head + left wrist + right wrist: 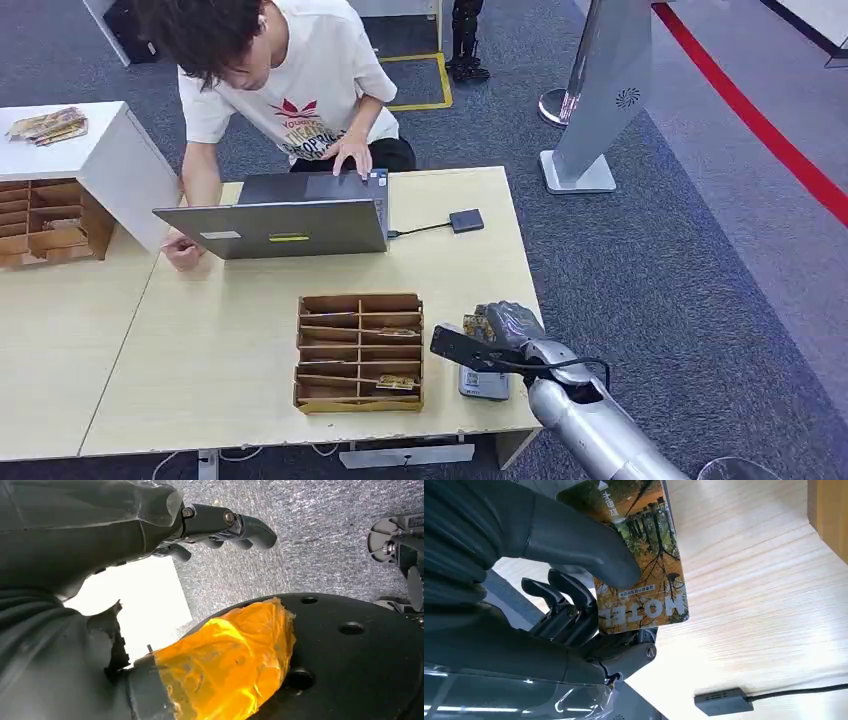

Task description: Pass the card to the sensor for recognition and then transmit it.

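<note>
My right hand is over the table's right front part and holds a hotel card with an autumn-tree print, pinched between the thumb and the darker fingers. In the head view the card peeks out at the hand's left side. A small grey-white sensor box lies on the table just below the hand, near the front edge. My left hand hangs over the carpet with its fingers open and holds nothing.
A wooden card organiser with cards in its slots stands left of my right hand. A person leans over an open laptop at the far side; a small dark hub is cabled to it. Another wooden rack stands on the left table.
</note>
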Tool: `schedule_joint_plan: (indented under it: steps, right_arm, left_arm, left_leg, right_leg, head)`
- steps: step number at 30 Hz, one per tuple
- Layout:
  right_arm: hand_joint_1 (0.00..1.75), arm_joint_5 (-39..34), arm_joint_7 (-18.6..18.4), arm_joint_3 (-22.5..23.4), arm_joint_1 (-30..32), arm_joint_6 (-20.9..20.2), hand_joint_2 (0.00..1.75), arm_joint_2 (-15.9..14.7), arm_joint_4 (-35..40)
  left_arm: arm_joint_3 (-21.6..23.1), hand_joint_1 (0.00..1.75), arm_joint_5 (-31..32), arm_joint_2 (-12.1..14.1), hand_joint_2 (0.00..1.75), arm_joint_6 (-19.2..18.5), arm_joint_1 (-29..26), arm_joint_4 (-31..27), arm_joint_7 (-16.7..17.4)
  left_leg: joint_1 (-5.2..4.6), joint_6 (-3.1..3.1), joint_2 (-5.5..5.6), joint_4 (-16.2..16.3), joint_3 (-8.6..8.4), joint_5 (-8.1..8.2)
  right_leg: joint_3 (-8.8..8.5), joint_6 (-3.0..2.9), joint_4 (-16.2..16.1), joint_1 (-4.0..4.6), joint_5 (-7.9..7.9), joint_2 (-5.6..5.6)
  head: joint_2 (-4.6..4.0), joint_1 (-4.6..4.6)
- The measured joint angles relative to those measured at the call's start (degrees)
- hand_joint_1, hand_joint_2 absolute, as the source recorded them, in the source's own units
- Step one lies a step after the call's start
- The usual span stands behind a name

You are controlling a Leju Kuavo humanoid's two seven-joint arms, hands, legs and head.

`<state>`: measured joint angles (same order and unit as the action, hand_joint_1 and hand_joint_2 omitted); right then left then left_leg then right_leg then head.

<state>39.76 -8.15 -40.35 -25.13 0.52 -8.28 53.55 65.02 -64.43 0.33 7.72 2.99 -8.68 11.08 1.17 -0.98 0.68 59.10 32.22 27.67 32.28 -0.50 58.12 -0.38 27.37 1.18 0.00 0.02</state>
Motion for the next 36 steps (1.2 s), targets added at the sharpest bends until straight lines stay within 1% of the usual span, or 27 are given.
schedule_joint_plan:
  steps: [36]
  right_arm:
    - [1.75,-0.15,0.02,0.42,0.37,-0.02,1.75,0.02,0.37]
  left_arm:
    - [0.0,0.0,-0.11,0.07,0.0,-0.09,-0.02,0.0,0.11]
  left_leg:
    - [0.0,0.03,0.0,0.0,0.01,0.02]
  right_leg:
    - [0.0,0.0,-0.02,0.0,0.0,0.0]
  head:
    - [0.0,0.0]
